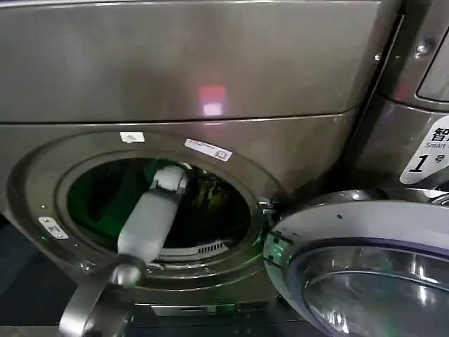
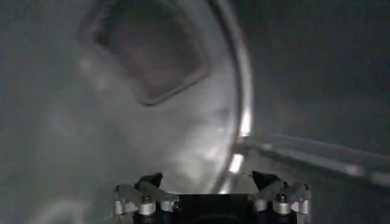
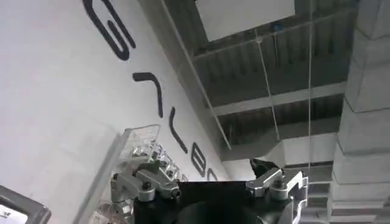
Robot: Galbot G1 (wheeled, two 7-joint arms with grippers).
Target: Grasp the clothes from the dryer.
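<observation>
Left claw: inside dryer drum, fingers wide, empty. I aim lower toward the green clothes before closing. Door: swung open, right. Right claw: wide, parked, facing ceiling.

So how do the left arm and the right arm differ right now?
The left arm reaches through the dryer porthole into the dark drum; the right arm's camera faces a white wall and ceiling in the room. The left gripper faces the drum's metal wall; the right gripper points upward. Both grippers are open and empty.
</observation>
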